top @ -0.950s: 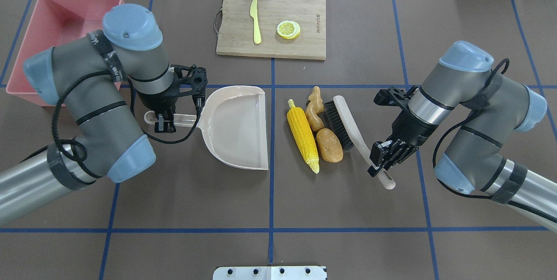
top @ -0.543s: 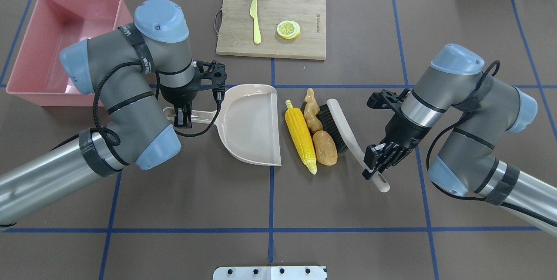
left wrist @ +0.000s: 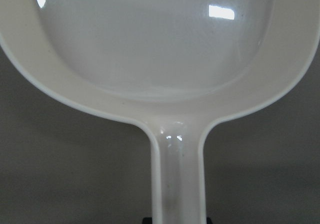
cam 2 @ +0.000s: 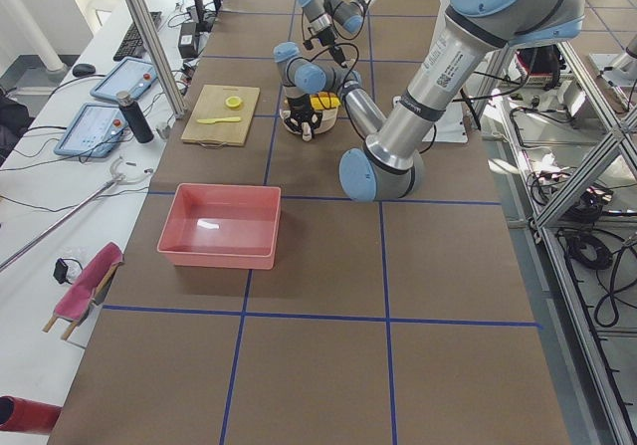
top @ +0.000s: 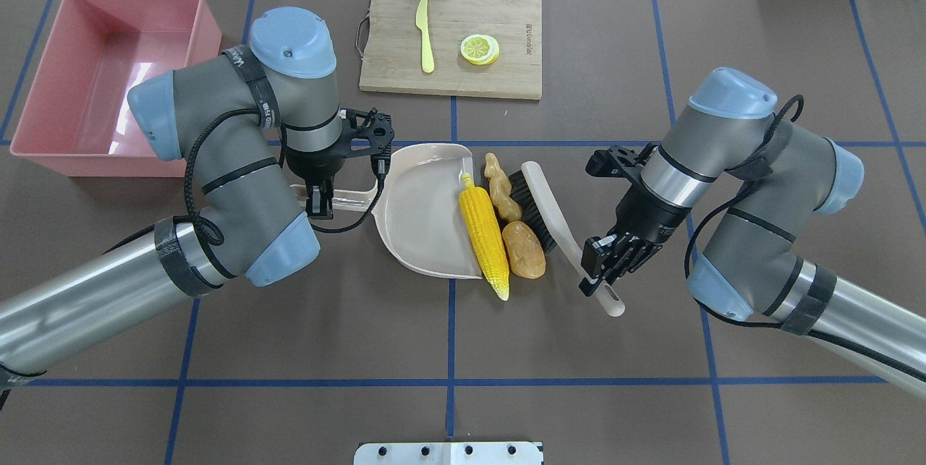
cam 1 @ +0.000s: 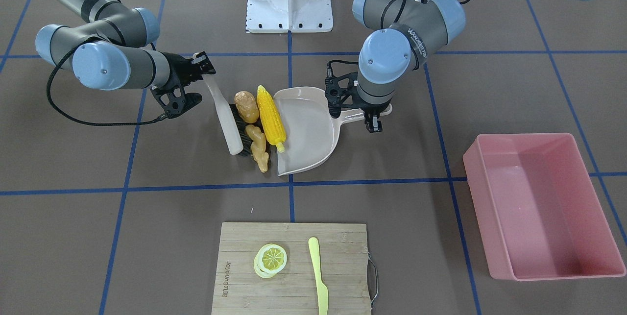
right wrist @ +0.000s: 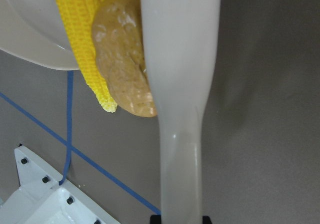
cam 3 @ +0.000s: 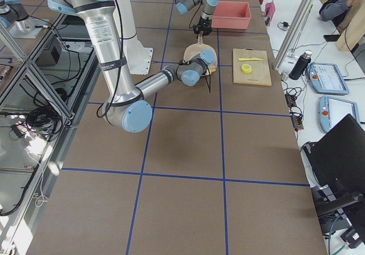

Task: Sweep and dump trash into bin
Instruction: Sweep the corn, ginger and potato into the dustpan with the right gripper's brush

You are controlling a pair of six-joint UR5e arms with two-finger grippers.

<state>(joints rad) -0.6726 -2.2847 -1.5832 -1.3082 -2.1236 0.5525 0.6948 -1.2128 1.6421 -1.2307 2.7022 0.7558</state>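
Bin (top: 72,165) sits open at our far left, well apart from the sweeping, ready for the dump. Our left gripper (top: 318,206) pinches the dustpan (top: 419,215) by its handle, keeping the lip flat on the table as a ramp. Our right gripper (top: 595,278) clamps the brush (top: 558,228) handle, bristles pushing sideways. Corn (top: 483,241) lies along the lip, partly aboard. Potato (top: 524,249) and ginger (top: 500,190) sit wedged between corn and bristles, not yet in.

Yellow corn cob (top: 483,237), tan-orange potato (top: 524,250), tan ginger root (top: 501,190); pink bin (top: 43,74), beige dustpan (top: 419,212), black-bristled cream brush (top: 540,192)
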